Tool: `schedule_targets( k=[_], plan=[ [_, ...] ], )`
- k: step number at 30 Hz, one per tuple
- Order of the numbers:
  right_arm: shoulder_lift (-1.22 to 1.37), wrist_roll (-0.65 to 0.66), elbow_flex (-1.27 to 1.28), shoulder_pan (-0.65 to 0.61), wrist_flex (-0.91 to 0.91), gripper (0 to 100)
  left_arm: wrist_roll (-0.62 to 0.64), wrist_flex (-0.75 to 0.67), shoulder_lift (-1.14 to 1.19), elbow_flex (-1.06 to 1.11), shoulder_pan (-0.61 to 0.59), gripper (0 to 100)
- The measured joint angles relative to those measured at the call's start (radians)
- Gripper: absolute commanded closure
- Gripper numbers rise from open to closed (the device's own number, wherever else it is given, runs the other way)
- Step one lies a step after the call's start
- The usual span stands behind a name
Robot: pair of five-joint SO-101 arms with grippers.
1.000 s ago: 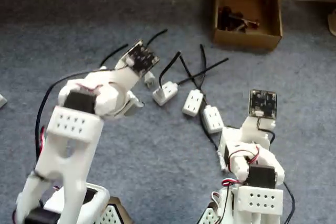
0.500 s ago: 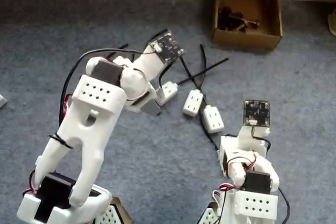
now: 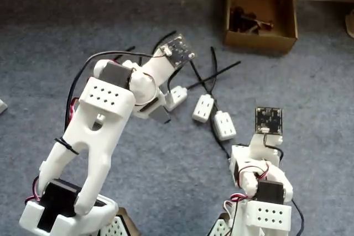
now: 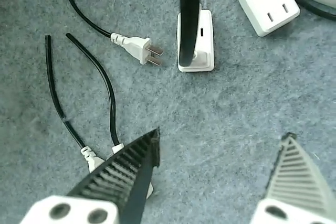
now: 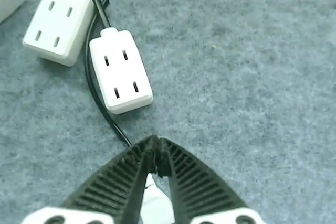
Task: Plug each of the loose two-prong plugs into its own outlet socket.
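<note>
L gripper (image 4: pixel 220 134) spread (wide), R gripper (image 5: pixel 156 145) closed

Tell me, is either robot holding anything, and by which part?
The right arm's fingers are shut above a white plug, not holding it; the left arm's fingers are open, holding nothing.

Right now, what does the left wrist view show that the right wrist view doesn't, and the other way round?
Left wrist view: a loose two-prong plug lies on the carpet, prongs toward an outlet socket lying face-up, with the open left claw above.
Right wrist view: the shut right claw sits just short of a face-up socket, whose black cord runs away from the tips.
Both: grey carpet, and probably the same neighbouring socket.
</note>
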Motion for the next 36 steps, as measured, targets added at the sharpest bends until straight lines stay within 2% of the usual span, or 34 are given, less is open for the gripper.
schedule_targets(
  k=[6, 20, 28, 36],
  plan=[
    [0.000, 0.000, 0.000, -0.066, 0.000, 99.1, 0.000, 0.025, 0.000, 0.000, 0.000, 67],
    [0.000, 0.000, 0.043, -0.075, -0.002, 98.9, -0.028, 0.032, 0.028, 0.000, 0.000, 67],
    [0.000, 0.000, 0.043, -0.075, -0.002, 98.9, -0.028, -0.054, 0.140, 0.000, 0.011, 67],
    [0.000, 0.000, 0.048, -0.075, -0.028, 98.9, -0.028, -0.091, 0.157, 0.000, 0.063, 67]
  ],
)
